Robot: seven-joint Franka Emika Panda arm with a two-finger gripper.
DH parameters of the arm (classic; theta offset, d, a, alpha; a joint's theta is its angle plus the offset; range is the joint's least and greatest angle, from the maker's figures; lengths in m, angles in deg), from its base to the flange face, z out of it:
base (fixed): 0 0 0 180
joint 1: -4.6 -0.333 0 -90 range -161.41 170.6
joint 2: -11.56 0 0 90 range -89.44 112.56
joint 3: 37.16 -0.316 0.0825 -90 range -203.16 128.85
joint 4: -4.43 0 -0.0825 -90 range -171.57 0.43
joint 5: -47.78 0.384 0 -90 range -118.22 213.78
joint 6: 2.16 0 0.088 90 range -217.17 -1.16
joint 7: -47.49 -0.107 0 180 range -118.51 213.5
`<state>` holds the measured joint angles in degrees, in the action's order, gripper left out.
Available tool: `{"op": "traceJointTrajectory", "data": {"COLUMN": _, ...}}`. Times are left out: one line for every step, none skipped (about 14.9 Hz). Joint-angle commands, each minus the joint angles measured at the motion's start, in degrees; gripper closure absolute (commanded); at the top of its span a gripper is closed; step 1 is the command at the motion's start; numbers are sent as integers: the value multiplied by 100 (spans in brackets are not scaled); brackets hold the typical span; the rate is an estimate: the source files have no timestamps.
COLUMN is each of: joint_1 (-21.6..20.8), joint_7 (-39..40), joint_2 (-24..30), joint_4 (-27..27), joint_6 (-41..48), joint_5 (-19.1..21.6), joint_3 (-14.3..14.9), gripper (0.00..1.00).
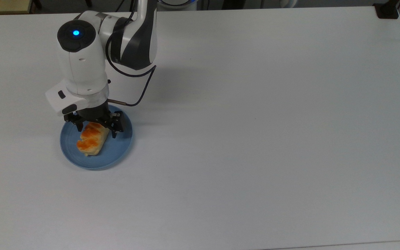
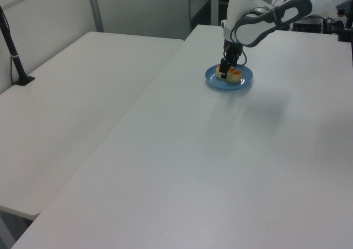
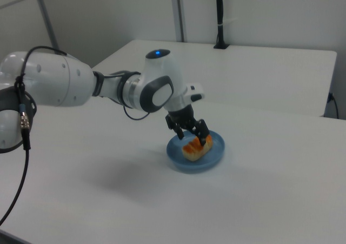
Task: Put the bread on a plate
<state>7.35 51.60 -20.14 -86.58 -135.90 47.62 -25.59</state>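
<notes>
Fingers (image 1: 97,130) spread apart, straddling the bread (image 1: 91,139) (lying flat) on the plate (image 1: 116,152).

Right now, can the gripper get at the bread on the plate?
Probably yes. The gripper hangs open right over one end of the bread, which lies flat on the plate, and nothing else stands near it.

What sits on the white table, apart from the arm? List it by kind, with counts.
Braided orange-brown bread roll: 1
Round light-blue plastic plate: 1
Black post clamped at a table edge: 1
Total: 3
</notes>
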Motion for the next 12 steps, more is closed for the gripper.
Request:
{"op": "traceJointTrajectory", "data": {"joint_1": -327, "joint_7": 11, "joint_2": 865, "joint_4": -145, "joint_6": 1065, "joint_5": -54, "joint_3": 48, "gripper": 0}}
{"op": "traceJointTrajectory", "data": {"joint_1": -407, "joint_7": 2, "joint_2": 1093, "joint_4": -163, "joint_6": 1348, "joint_5": -54, "joint_3": 39, "gripper": 0}}
{"op": "traceJointTrajectory", "data": {"joint_1": -451, "joint_7": 2, "joint_2": 1331, "joint_4": -206, "joint_6": 1620, "joint_5": -54, "joint_3": 4, "gripper": 0}}
{"op": "traceJointTrajectory", "data": {"joint_1": -521, "joint_7": -15, "joint_2": 1550, "joint_4": -250, "joint_6": 1919, "joint_5": -54, "joint_3": -13, "gripper": 0}}
{"op": "traceJointTrajectory", "data": {"joint_1": -609, "joint_7": -24, "joint_2": 1770, "joint_4": -268, "joint_6": 2183, "joint_5": -54, "joint_3": -22, "gripper": 0}}
{"op": "traceJointTrajectory", "data": {"joint_1": -697, "joint_7": -24, "joint_2": 1973, "joint_4": -286, "joint_6": 2438, "joint_5": -54, "joint_3": -40, "gripper": 0}}
{"op": "traceJointTrajectory", "data": {"joint_1": -767, "joint_7": -33, "joint_2": 2183, "joint_4": -329, "joint_6": 2675, "joint_5": -54, "joint_3": -83, "gripper": 0}}
{"op": "traceJointTrajectory", "data": {"joint_1": -838, "joint_7": -33, "joint_2": 2499, "joint_4": -391, "joint_6": 2921, "joint_5": -54, "joint_3": -154, "gripper": 0}}
{"op": "traceJointTrajectory", "data": {"joint_1": -856, "joint_7": -33, "joint_2": 2676, "joint_4": -417, "joint_6": 3063, "joint_5": -54, "joint_3": -189, "gripper": 0}}
{"op": "traceJointTrajectory", "data": {"joint_1": -856, "joint_7": -33, "joint_2": 2817, "joint_4": -426, "joint_6": 3238, "joint_5": -54, "joint_3": -242, "gripper": 0}}
{"op": "traceJointTrajectory", "data": {"joint_1": -865, "joint_7": -33, "joint_2": 2905, "joint_4": -426, "joint_6": 3432, "joint_5": -72, "joint_3": -303, "gripper": 0}}
{"op": "traceJointTrajectory", "data": {"joint_1": -882, "joint_7": -42, "joint_2": 2967, "joint_4": -427, "joint_6": 3581, "joint_5": -124, "joint_3": -391, "gripper": 0}}
